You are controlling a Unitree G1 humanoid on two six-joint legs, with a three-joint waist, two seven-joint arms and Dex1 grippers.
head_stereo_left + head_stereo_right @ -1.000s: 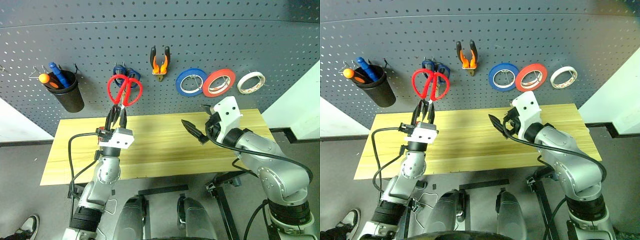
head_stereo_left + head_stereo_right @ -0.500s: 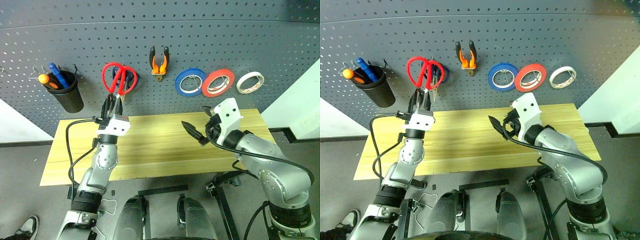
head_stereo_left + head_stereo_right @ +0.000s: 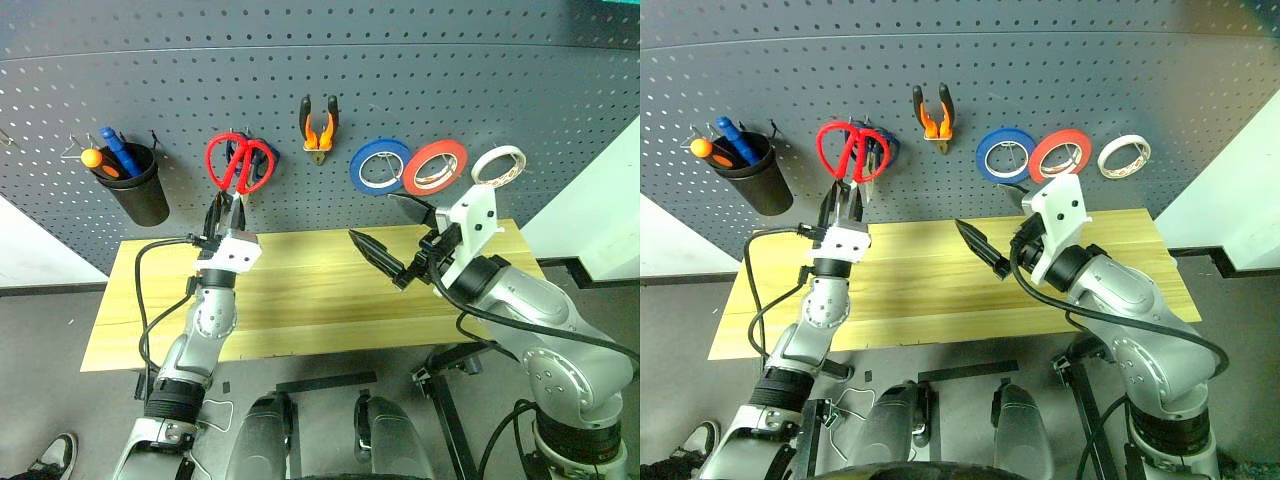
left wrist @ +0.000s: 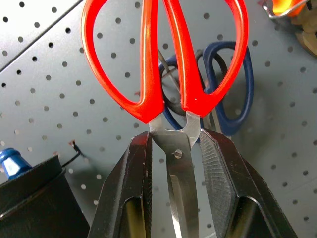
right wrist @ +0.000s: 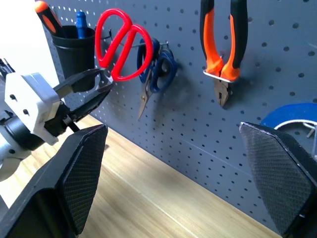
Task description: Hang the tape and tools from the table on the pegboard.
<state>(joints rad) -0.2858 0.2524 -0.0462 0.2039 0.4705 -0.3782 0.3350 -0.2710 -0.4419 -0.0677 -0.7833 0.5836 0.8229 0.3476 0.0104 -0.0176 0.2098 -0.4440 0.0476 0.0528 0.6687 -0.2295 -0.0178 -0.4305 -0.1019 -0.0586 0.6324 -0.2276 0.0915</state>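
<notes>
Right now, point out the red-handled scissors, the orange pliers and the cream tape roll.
red-handled scissors [image 4: 168,64]: left wrist view, where the two red handle loops meet.
orange pliers [image 3: 319,128]: left eye view, on the orange grips.
cream tape roll [image 3: 1124,156]: right eye view, on its whitish ring.

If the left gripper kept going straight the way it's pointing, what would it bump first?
Probably the pegboard: the left gripper holds the red scissors, whose handles would likely touch first, right by the blue scissors.
</notes>
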